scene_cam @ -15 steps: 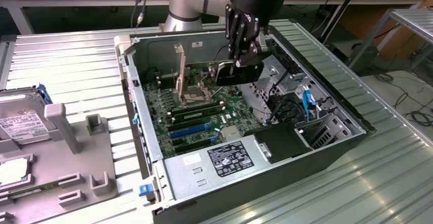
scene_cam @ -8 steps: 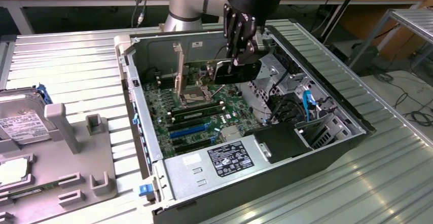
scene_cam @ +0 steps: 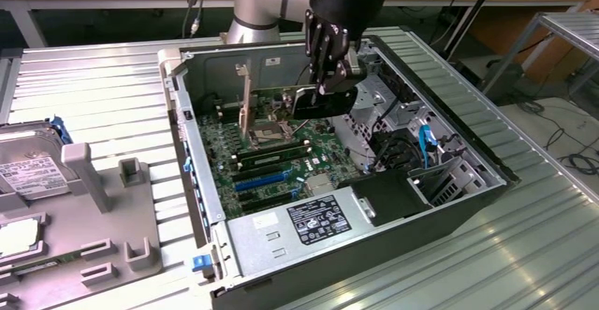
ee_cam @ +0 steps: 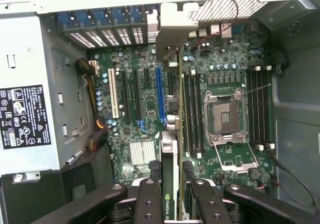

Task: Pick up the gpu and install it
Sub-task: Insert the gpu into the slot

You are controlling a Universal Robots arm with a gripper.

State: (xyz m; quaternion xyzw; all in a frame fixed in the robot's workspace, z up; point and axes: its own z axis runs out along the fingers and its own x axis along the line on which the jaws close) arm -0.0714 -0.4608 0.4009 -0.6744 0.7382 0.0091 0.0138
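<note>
1. Inside the open computer case (scene_cam: 487, 177), above the motherboard (ee_cam: 145, 89), you will find the graphics card (scene_cam: 318, 105) held on edge by the gripper (scene_cam: 332, 85).
2. State of the fingers (ee_cam: 149, 199): they are pinching the card from both faces. In the wrist view it runs as a thin strip straight out from between them.
3. Work done, as judged: the pick-up is complete. The card is off the table (scene_cam: 112, 78) and carried over the board.
4. Work left, as judged: the card is not yet seated. In the exterior view its lower edge appears to hang clear of the board. In the wrist view it lies just beside the long blue slot (ee_cam: 159, 92), between that slot and the memory slots. You cannot tell from here whether it lines up with a slot.
5. Materials: the card has a matt black plastic body on a green board, with a bright metal bracket at the far end. The motherboard is green and densely studded, with a square metal processor socket (ee_cam: 223, 116).
6. The case is bare folded sheet steel, grey and dull. The table is ribbed metal.
7. Also present: a silver hard drive (scene_cam: 28, 173) with a white label, lying well apart on the exterior view's left.
</note>
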